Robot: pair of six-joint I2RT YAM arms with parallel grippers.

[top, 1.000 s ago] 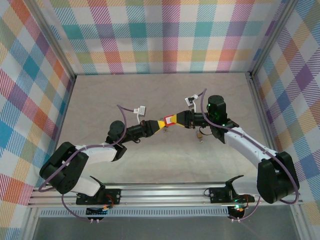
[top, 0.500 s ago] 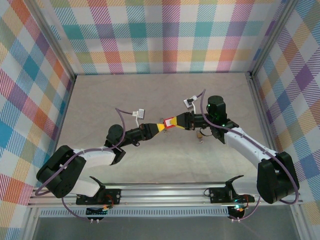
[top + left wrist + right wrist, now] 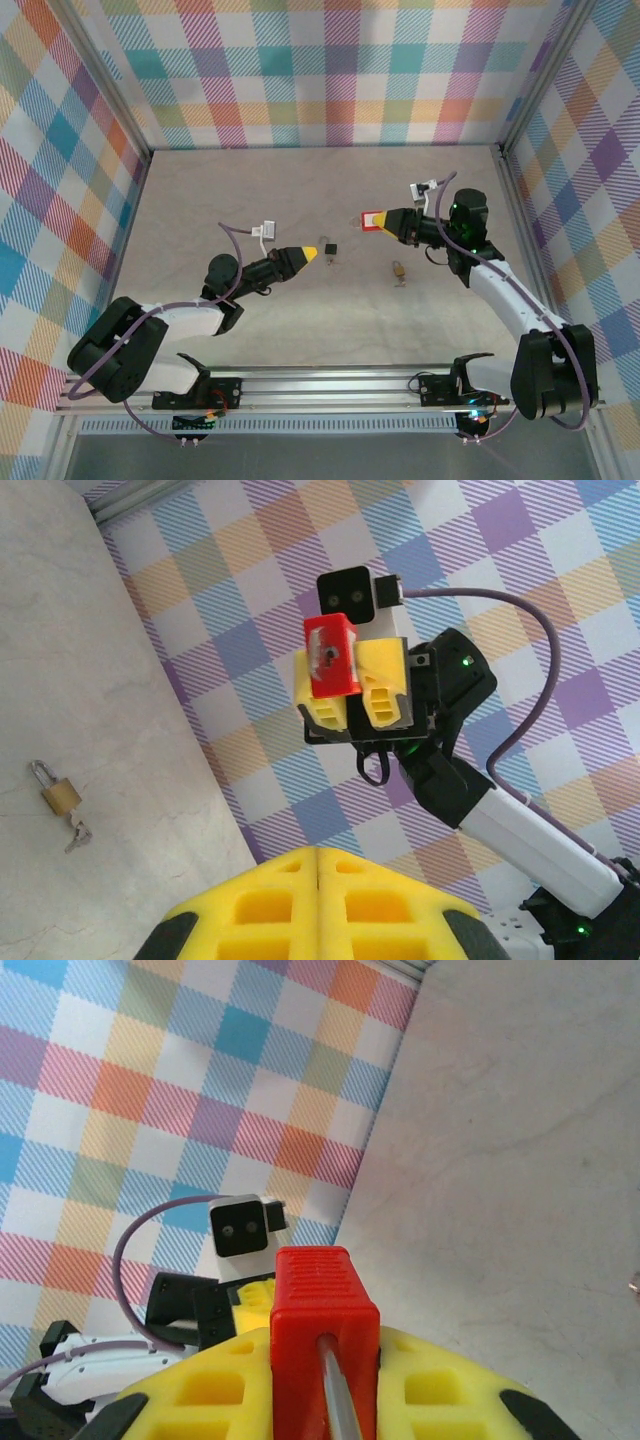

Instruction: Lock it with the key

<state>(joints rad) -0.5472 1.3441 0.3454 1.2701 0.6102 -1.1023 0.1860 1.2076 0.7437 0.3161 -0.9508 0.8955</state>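
My right gripper (image 3: 388, 221) is shut on a red padlock (image 3: 372, 219), held above the table; in the right wrist view the padlock (image 3: 322, 1305) sits between the yellow fingers (image 3: 215, 1385) with its steel shackle running back between them. My left gripper (image 3: 308, 254) is shut with nothing in it, its yellow fingers (image 3: 270, 900) pressed together and pointing at the red padlock (image 3: 330, 658). A small black padlock with a key (image 3: 328, 246) lies on the table just right of the left gripper's tip.
A brass padlock (image 3: 399, 270) with keys hanging from it lies on the table below the right gripper; the left wrist view shows this brass padlock (image 3: 58, 795) too. Checked walls (image 3: 330, 70) close in the beige table (image 3: 250, 190) on three sides.
The grippers, which met at the red padlock, have drawn apart. The right one carried the padlock up and right, the left one pulled back left. The small black thing now lies between them.
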